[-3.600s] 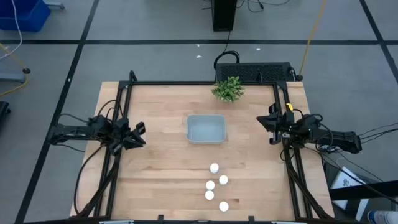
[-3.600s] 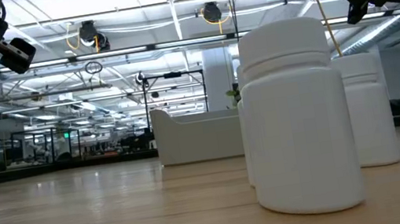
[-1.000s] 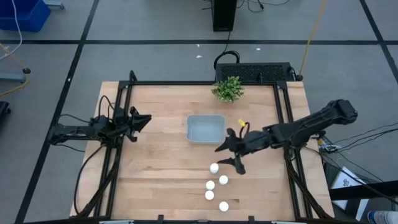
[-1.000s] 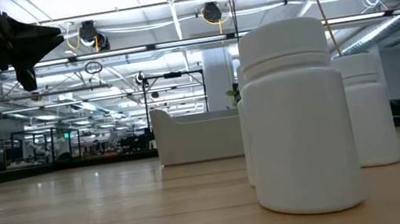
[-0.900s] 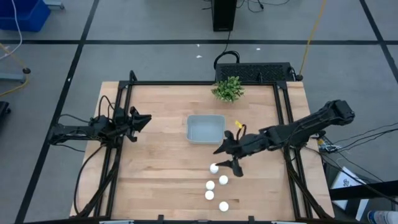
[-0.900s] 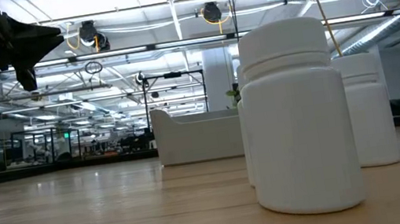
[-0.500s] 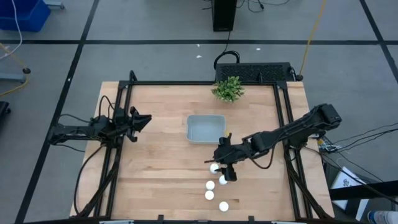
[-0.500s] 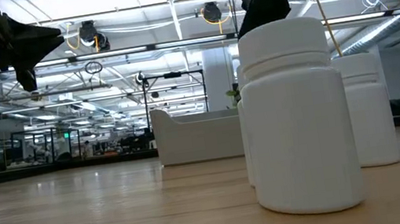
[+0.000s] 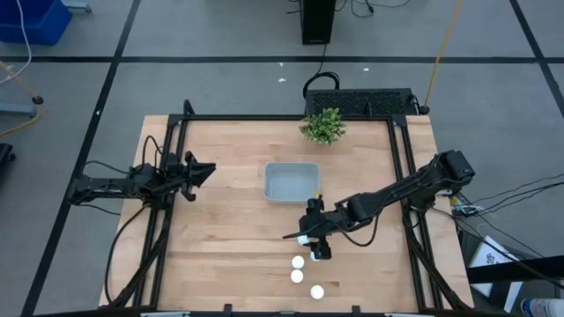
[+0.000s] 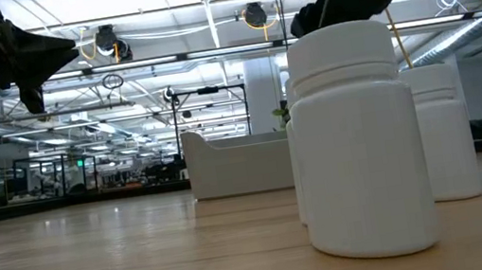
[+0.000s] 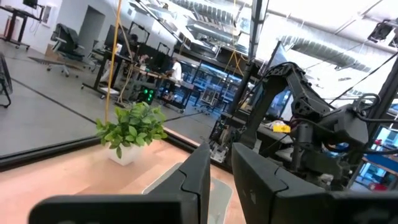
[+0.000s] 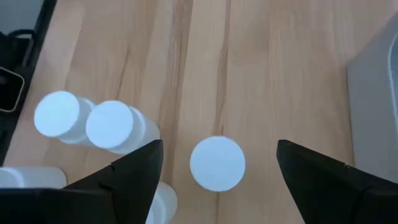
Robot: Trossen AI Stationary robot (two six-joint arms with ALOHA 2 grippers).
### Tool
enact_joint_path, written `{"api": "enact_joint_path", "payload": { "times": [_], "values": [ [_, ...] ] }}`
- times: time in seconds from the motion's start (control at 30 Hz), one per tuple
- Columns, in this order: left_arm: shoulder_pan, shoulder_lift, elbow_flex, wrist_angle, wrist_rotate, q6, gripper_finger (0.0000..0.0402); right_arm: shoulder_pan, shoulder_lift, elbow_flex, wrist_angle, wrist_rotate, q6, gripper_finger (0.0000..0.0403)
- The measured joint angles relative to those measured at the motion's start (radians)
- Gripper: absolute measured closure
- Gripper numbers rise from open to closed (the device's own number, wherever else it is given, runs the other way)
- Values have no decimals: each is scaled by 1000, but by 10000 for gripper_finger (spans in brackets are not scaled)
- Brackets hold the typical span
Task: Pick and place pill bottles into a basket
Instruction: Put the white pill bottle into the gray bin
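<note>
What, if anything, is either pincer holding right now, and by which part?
Nothing is held. The right pincer is open, its fingers either side of one pill bottle without touching it. The left pincer is part open and empty, off at the table's left side.

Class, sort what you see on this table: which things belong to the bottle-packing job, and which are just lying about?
Part of the job:
- pill bottles, standing in a cluster on the wood
- basket, with no bottle in it
- right tool, open above one bottle

Just lying about:
- potted plant
- left tool, part open, off to the side
</note>
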Motion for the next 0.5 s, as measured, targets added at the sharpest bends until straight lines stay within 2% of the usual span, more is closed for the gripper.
{"api": "enact_joint_path", "payload": {
  "times": [0.5],
  "values": [
    [0, 0, 0, 1, 0, -2, 330, -5, 85, -2, -1, -5, 9, 83]
  ]
}}
